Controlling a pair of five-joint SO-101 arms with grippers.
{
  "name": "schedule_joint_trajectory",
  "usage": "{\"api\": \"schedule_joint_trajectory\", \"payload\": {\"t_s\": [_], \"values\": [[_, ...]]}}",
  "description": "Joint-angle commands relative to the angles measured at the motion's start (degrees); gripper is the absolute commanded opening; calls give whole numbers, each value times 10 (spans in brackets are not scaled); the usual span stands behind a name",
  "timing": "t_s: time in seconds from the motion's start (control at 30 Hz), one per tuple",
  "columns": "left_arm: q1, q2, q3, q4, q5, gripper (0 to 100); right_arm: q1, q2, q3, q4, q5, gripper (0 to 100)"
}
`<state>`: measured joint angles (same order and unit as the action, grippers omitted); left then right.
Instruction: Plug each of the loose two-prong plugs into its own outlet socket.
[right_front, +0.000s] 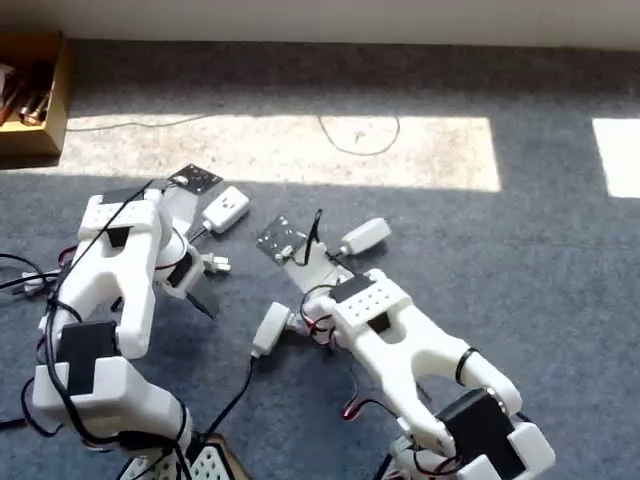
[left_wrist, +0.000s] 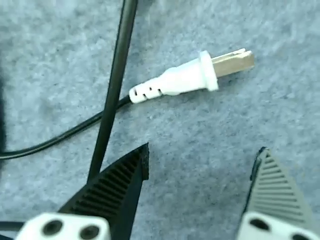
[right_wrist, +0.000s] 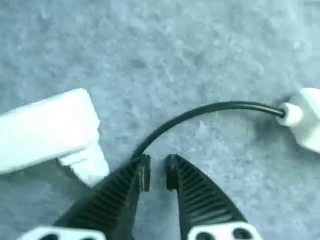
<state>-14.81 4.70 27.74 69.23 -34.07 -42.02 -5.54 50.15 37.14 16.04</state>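
Observation:
A loose white two-prong plug (left_wrist: 192, 77) with brass prongs lies on the grey carpet, its black cord trailing away. My left gripper (left_wrist: 202, 152) hovers open just short of it, holding nothing. From above, that plug (right_front: 215, 264) lies beside the left arm, near a white outlet socket (right_front: 225, 209). My right gripper (right_wrist: 158, 172) is shut with only a thin gap and nothing clearly held. A black cord (right_wrist: 200, 112) curves from a white connector (right_wrist: 306, 122) down behind one fingertip. A white block (right_wrist: 47, 130) lies close beside it. Two more white pieces (right_front: 365, 235) (right_front: 270, 328) flank the right arm's wrist.
A wooden box (right_front: 35, 95) stands at the far left by the wall. A sunlit strip of carpet (right_front: 280, 150) holds a thin loose wire loop (right_front: 360, 135). Black and red arm cables (right_front: 245, 385) run over the carpet between the two bases.

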Motion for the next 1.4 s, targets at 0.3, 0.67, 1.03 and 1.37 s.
{"api": "schedule_joint_trajectory", "payload": {"t_s": [0.3,0.67,1.03,1.37], "values": [[-21,-5,-8,-7,-11,329,-23,-53,-58,133,14,62],[-20,-5,-8,-7,-10,329,0,-238,-41,271,119,62],[-19,-5,-7,-7,-10,329,-42,-111,9,96,137,62],[48,-4,-7,-7,29,329,-29,-56,13,35,134,62]]}}
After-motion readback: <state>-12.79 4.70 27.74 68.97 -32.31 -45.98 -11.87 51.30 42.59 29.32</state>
